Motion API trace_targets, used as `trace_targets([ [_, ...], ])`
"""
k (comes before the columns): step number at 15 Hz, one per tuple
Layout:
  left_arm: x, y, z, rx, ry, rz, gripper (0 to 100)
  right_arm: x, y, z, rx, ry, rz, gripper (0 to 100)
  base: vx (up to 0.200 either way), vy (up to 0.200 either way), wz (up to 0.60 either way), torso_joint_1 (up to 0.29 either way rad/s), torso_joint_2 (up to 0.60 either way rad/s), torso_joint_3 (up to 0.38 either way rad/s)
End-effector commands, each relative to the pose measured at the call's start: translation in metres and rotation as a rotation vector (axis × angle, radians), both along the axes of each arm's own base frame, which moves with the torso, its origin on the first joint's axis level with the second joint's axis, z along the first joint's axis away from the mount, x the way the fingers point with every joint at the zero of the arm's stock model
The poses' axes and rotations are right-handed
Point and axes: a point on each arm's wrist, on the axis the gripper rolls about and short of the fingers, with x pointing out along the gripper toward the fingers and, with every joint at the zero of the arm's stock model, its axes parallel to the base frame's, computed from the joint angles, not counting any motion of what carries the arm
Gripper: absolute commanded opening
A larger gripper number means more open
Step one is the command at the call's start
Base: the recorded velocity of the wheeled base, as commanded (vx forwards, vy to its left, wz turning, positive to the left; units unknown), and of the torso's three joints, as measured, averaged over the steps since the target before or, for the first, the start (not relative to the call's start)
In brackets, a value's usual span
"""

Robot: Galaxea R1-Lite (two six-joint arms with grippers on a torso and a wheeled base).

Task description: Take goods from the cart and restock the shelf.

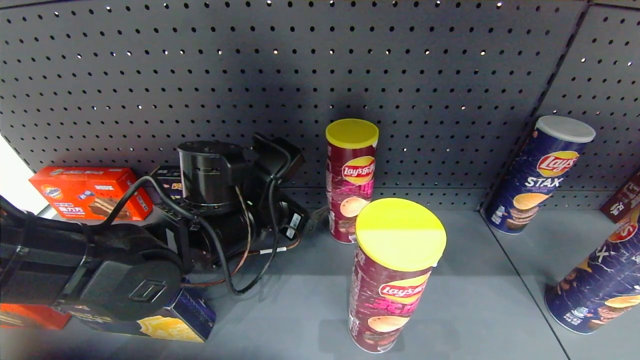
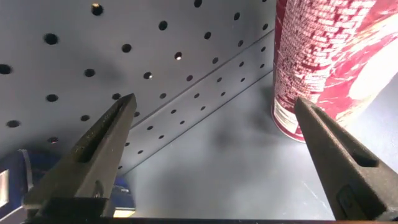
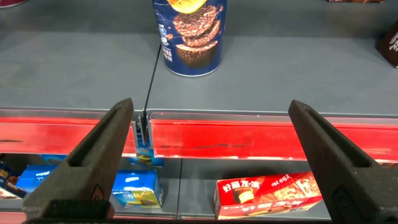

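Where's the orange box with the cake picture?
In the head view, the orange cardboard box lies at the grey shelf's far left, against the perforated back wall, behind the left arm.

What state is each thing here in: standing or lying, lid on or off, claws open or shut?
Rear maroon can: upright, yellow lid on.
Front maroon can: upright, yellow lid on.
Grey-lidded blue can: upright, lid on.
Orange box: lying flat, closed.
Left gripper: open, empty.
Right gripper: open, empty.
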Motion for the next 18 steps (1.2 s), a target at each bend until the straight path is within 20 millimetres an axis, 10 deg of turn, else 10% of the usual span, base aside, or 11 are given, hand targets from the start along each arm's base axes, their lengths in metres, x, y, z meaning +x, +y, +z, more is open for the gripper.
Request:
trace_targets([
  [1, 0.0033, -0.0028, -0.0043, 0.006, 0.009, -0.001, 100, 0.0001, 0.0, 0.0, 0.0, 0.001, 0.0, 100, 0.0, 0.0, 0.0, 0.0, 0.0, 0.0],
  [18, 0.0111, -0.0026, -0.0064, 0.005, 0.009, 0.016, 100, 0.0001, 0.0, 0.0, 0.0, 0.001, 0.0, 100, 0.0, 0.0, 0.0, 0.0, 0.0, 0.0],
])
